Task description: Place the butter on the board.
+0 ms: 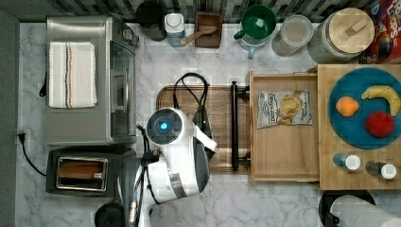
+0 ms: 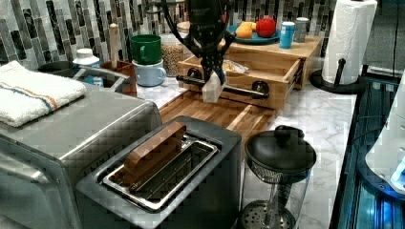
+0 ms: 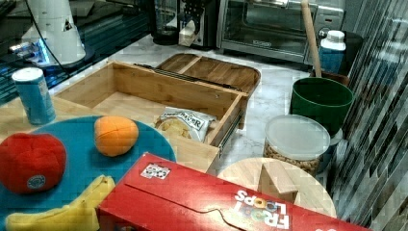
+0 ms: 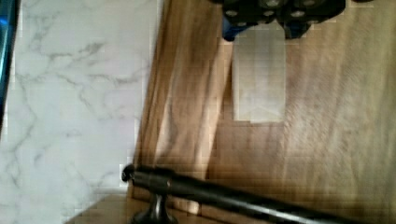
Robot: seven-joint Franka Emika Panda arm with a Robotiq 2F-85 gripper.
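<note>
Above walnut board (image 2: 224, 114), pincer (image 2: 213, 76) grips butter (image 2: 211, 89) hanging upright.

butter: pale cream-white wrapped butter stick (image 4: 259, 74), faintly translucent wrapper
gripper: black robot gripper (image 2: 212, 71)
board: dark brown walnut-coloured wooden board with raised rim (image 1: 222, 101), streaked grain of lighter and darker brown
drawer: pale light-wood open drawer (image 1: 283, 151) with a black bar handle (image 1: 234, 125)
countertop: white marble countertop (image 1: 265, 198) with grey veins
towel: white folded cloth towel (image 1: 72, 74) with red, blue and dark stripes
plate: round teal-blue plate (image 1: 361, 137) carrying an orange fruit (image 1: 347, 106), a yellow banana (image 1: 384, 97) and a red apple (image 1: 379, 124)
mug: dark green mug (image 1: 257, 22)
cereal box: red cardboard cereal box (image 3: 192, 202) with white lettering
wall: black, grey and white striped tile backsplash (image 3: 380, 96)
</note>
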